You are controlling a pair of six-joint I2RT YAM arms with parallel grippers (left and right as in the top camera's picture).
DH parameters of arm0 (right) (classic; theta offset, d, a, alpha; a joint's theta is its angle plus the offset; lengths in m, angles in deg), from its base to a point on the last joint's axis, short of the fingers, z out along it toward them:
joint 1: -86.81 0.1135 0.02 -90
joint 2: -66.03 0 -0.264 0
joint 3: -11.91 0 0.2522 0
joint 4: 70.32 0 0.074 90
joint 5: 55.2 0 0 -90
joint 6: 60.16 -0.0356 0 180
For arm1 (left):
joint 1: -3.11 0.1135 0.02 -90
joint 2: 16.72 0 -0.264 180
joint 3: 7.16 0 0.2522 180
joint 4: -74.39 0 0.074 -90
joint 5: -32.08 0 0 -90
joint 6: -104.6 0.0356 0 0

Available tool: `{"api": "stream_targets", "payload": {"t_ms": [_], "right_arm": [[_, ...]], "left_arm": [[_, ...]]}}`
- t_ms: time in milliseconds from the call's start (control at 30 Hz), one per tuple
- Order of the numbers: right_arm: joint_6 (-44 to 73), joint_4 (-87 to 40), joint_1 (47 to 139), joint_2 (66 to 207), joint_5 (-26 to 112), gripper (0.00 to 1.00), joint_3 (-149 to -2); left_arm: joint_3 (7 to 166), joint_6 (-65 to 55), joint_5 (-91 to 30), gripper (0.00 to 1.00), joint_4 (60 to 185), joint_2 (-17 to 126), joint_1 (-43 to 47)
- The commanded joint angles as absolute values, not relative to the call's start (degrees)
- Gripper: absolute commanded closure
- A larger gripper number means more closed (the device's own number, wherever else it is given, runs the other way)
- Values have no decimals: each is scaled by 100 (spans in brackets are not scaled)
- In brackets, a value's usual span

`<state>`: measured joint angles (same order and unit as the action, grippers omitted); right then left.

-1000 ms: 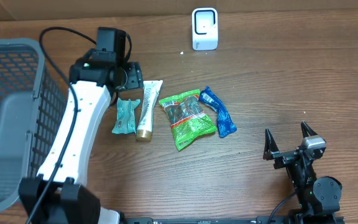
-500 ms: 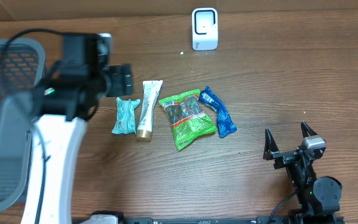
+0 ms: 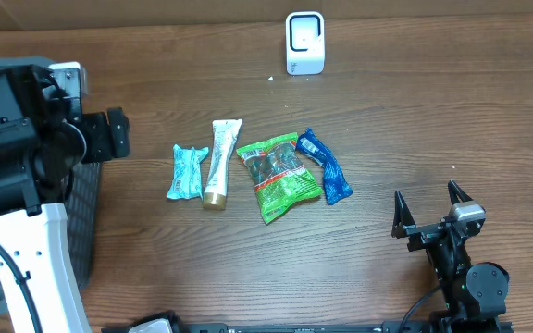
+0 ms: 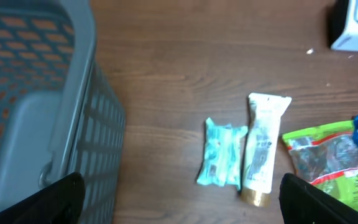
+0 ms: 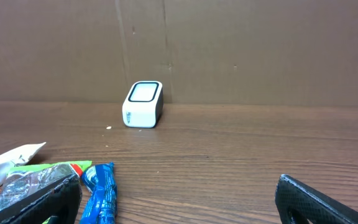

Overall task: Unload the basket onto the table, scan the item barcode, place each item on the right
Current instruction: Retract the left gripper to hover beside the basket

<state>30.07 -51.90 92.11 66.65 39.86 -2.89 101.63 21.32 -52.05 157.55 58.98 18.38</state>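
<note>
Black and spread wide, my left fingers (image 4: pixel 55 200) pinched nothing. They hung over the left end of the wooden tabletop (image 3: pixel 433 111), by the rim of the grey mesh basket (image 4: pixel 73 93), and pointed towards the items. My right fingers (image 3: pixel 399 215) were splayed just as wide and also empty, low at the front right of the tabletop and well apart from everything else. The things to be scanned lay loose in a row near the middle, none of them held. Nearest my left side was a teal packet (image 3: pixel 185 172). A white tube (image 3: pixel 218 163) with a gold cap lay just beside it, cap towards the front. Next came a green snack bag (image 3: pixel 278 178), and a blue packet (image 3: pixel 325 166) lay against the bag's far edge. Beyond the row, near the back edge and apart from it, stood the small white scanner (image 3: pixel 304 43), its dark-framed window facing up. I could not make out a barcode on any item.
</note>
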Motion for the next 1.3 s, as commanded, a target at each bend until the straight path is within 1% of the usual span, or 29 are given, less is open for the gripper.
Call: {"api": "stream_targets", "payload": {"t_ms": [0, 100, 233, 267, 533, 700, 800, 1267], "right_arm": [[3002, -5218, 9237, 6619, 3933, 0, -230], [3002, -5218, 9237, 6619, 3933, 0, -230], [3002, -5218, 9237, 6619, 3933, 0, -230], [3002, -5218, 9237, 6619, 3933, 0, -230], [3002, -5218, 9237, 6619, 3933, 0, -230], [3002, -5218, 9237, 6619, 3933, 0, -230], [3002, -5218, 9237, 6619, 3933, 0, -230], [3002, -5218, 9237, 6619, 3933, 0, -230]], "left_arm": [[10790, 2403, -4737, 9, 15762, 5848, 1860], [11170, 2401, -4882, 7, 15928, 5848, 1908], [11207, 2403, -5266, 3, 16005, 5874, 2041], [11207, 2403, -5277, 0, 16026, 5894, 2045], [11207, 2224, -5387, 0, 16280, 5938, 2096], [11207, 2220, -5242, 1, 16308, 5935, 2548], [11207, 2535, -4945, 0, 16297, 5959, 2773], [11203, 2642, -5063, 0, 16335, 6182, 2784]]}}
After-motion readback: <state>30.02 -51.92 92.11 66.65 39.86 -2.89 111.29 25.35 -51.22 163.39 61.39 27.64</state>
